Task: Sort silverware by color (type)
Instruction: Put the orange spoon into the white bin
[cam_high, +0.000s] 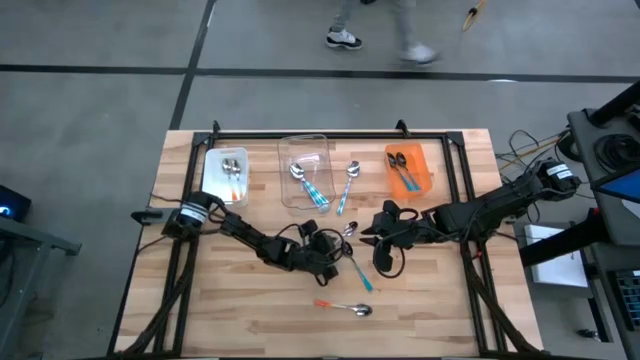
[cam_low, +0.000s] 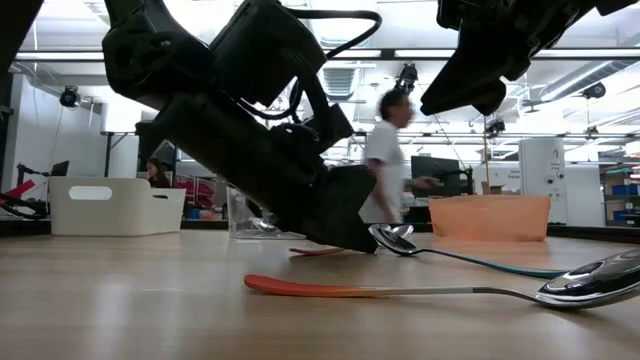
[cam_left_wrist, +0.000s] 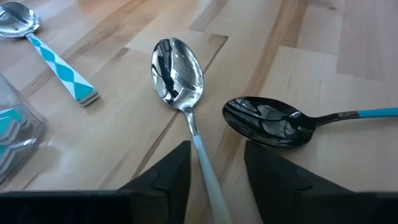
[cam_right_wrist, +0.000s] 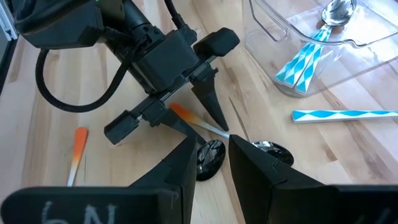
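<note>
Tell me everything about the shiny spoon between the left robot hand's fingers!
The shiny silver metal spoon lies flat on the wooden table, bowl up and mirror-bright. Its thin neck runs back between the two dark fingers of the left tool, which straddle it without clearly gripping. In the right wrist view its handle looks pale, turning orange at the end. A dark-bowled, teal-handled spoon lies close beside it.

No legible writing on the table or its things

The only marks resembling lettering are pale, blurred strokes on the dark housing at the near edge of the right wrist view, just behind the right gripper (cam_right_wrist: 210, 163); they cannot be made out as any word or number. The spoons, bins and arms near that gripper carry no readable label or brand.
</note>
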